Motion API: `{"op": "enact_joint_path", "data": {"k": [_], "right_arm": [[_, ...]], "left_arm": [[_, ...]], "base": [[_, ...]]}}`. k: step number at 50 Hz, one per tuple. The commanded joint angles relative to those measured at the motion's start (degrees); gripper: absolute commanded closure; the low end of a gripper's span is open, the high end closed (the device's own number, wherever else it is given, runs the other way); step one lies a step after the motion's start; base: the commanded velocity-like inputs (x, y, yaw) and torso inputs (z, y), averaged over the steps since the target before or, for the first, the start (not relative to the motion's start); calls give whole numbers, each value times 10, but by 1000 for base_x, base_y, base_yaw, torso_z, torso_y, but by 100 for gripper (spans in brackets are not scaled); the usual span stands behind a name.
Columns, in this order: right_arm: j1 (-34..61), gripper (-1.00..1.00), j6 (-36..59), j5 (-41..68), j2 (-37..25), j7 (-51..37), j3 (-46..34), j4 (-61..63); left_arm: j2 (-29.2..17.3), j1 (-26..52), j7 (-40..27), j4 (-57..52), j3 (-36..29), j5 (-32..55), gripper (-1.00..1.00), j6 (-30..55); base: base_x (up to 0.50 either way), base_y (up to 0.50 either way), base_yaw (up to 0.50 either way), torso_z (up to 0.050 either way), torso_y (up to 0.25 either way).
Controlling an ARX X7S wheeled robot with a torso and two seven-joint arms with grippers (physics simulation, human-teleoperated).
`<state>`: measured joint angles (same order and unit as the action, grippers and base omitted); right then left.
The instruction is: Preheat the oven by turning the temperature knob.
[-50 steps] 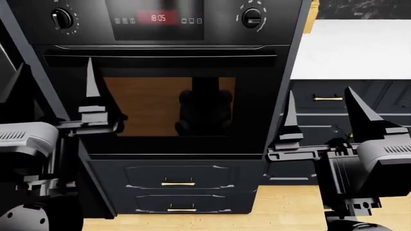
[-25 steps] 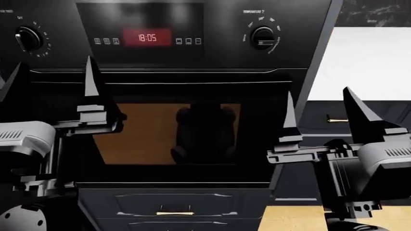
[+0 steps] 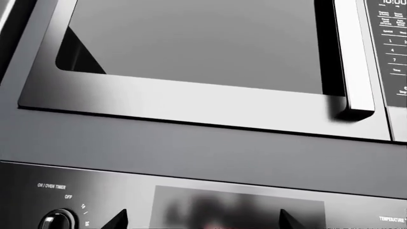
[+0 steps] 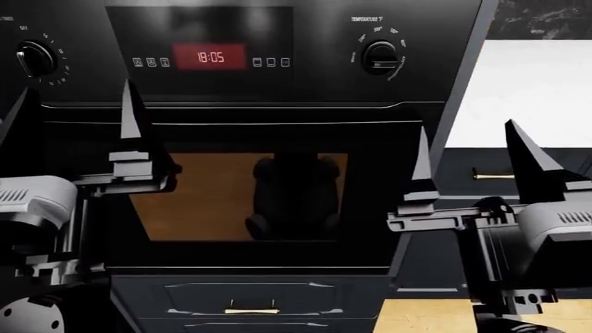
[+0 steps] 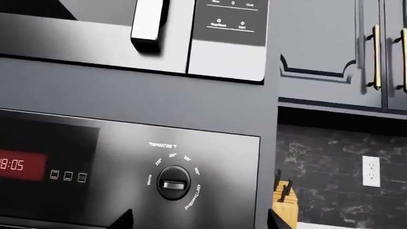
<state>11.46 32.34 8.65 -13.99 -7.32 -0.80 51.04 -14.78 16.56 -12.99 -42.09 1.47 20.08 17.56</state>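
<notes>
The black oven (image 4: pixel 277 132) fills the head view, with a dark glass window (image 4: pixel 240 198), a long bar handle (image 4: pixel 277 123) and a red clock display (image 4: pixel 211 57). Its temperature knob (image 4: pixel 380 55) sits at the panel's upper right, and a timer knob (image 4: pixel 35 57) at the upper left. My left gripper (image 4: pixel 79 90) is open and empty in front of the door's left side. My right gripper (image 4: pixel 465 126) is open and empty, below and right of the temperature knob. In the right wrist view the temperature knob (image 5: pixel 173 182) lies just beyond my open right gripper (image 5: pixel 200 219). The left wrist view shows the timer knob (image 3: pixel 57 220) beside my left gripper (image 3: pixel 202 219).
A silver microwave (image 3: pixel 190 47) is built in above the oven. A white countertop (image 4: pixel 527 90) lies to the right, over navy cabinets with a brass handle (image 4: pixel 490 173). A knife block (image 5: pixel 284 205) and a wall outlet (image 5: pixel 371 171) stand beyond. Drawers (image 4: pixel 249 305) sit under the oven.
The head view has risen, so the oven's control panel now sits lower and larger in it. Both grippers stay open in about the same places; the right one sits slightly higher.
</notes>
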Motion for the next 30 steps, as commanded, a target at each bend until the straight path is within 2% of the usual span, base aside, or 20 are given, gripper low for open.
{"op": "enact_joint_path", "data": {"k": [1,8,11,19,20,22,23,30], "right_arm": [[65,-100,79,-23,-22,-14,-15,24],[149,-100,175,-34,-43,-16,-41,26],[170,-100,200,-61,-63,-25,-76,10],[209,-100,231,-126,-118,-39,-167,-24],[222,-100,237,-159,-143,-45,-210,-37],[228,-100,240,-164,-147,-44,-220,-45],[238,-100,239,-188,-164,-50,-250,-58],[263,-100,247,-220,-187,-45,-303,-89]], "left_arm": [[-6,4,-7,0,-3,6,-100,5],[-10,4,-13,-2,-3,10,-100,10],[-11,4,-16,-1,-3,12,-100,12],[-15,4,-19,-2,-3,15,-100,11],[-15,3,-20,-2,-3,14,-100,10],[-15,3,-21,-1,-4,15,-100,10],[-16,3,-21,-1,-5,14,-100,9],[-17,2,-23,3,-9,13,-100,6]], "base": [[0,0,0,0,0],[0,0,0,0,0],[0,0,0,0,0],[0,0,0,0,0],[0,0,0,0,0],[0,0,0,0,0],[0,0,0,0,0],[0,0,0,0,0]]}}
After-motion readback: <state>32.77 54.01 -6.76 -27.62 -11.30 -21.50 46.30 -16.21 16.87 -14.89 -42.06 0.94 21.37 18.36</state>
